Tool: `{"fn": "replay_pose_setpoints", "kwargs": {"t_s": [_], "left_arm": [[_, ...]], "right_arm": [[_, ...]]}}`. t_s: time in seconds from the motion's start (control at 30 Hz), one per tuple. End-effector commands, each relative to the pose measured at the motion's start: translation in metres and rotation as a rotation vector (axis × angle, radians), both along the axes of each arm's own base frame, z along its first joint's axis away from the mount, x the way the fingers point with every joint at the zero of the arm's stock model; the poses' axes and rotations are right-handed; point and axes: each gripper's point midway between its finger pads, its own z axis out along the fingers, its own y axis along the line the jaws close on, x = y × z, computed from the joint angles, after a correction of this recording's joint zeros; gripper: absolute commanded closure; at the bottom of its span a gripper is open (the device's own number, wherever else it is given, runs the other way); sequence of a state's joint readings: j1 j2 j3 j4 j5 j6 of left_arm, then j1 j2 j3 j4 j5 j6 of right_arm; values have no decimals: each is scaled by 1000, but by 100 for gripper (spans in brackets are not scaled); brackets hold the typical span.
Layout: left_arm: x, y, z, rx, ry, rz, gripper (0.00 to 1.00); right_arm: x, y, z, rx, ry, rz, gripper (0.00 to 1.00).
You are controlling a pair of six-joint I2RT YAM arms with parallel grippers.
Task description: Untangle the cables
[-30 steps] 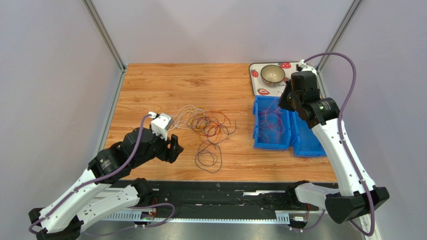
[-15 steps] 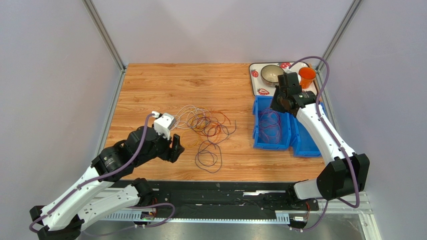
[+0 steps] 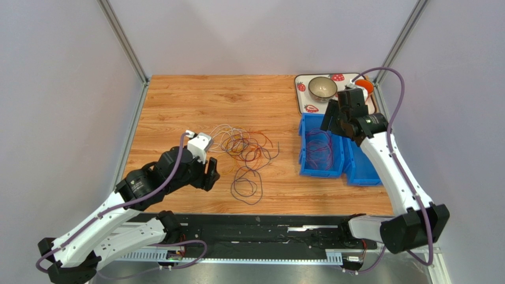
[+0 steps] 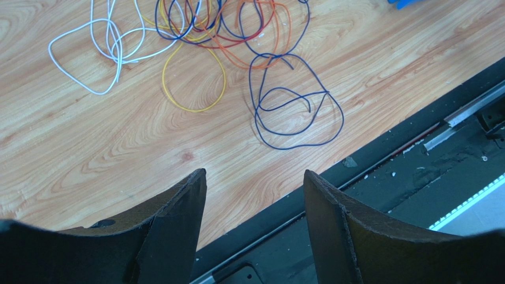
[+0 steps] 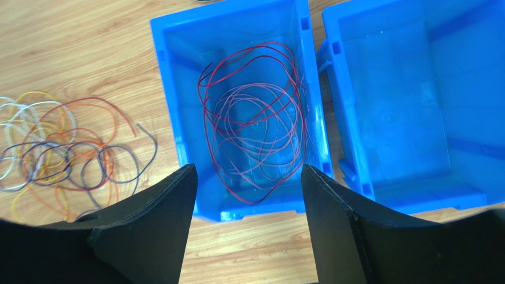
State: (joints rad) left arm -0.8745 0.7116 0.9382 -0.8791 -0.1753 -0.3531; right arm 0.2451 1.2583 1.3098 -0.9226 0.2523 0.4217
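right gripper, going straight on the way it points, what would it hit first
Probably the red and pink wires lying in the blue bin straight ahead of the right gripper, though depth is unclear.

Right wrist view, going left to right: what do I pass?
Tangled cables → first blue bin, with red and pink cables lying in it → second blue bin.

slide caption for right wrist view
Open right pincer hovers over a blue bin holding red and pink cables, with a second blue bin beside it
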Motion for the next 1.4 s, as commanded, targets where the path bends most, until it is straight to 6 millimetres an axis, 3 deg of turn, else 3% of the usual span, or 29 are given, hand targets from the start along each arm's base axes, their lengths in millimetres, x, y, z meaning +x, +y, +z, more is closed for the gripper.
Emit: {"fn": "replay_pose_setpoints", "kwargs": {"t_s": [0.0, 0.07, 0.23, 0.37, 0.57, 0.77, 0.93, 1.37], "left_arm": [[8, -5, -3, 20, 13, 22, 31], [10, -7, -6, 33, 29, 29, 32], [15, -30, -18, -13, 98, 34, 32], [22, -56, -31, -68, 152, 23, 33], [29, -74, -58, -67, 232, 59, 33], [46, -64, -82, -1, 239, 190, 30], [70, -49, -91, 44, 228, 299, 31], [123, -68, -122, 68, 256, 338, 42]], "right_arm": [[-23, 2, 30, 62, -86, 34, 32], [-35, 10, 36, 112, -111, 69, 32], [-61, 24, 28, 209, -115, 125, 33], [-77, 25, 34, 236, -161, 146, 34], [-97, 27, 35, 255, -175, 191, 32], [-109, 35, 19, 297, -149, 225, 30], [-112, 42, 11, 340, -135, 238, 30], [-107, 44, 6, 335, -119, 253, 31]]}}
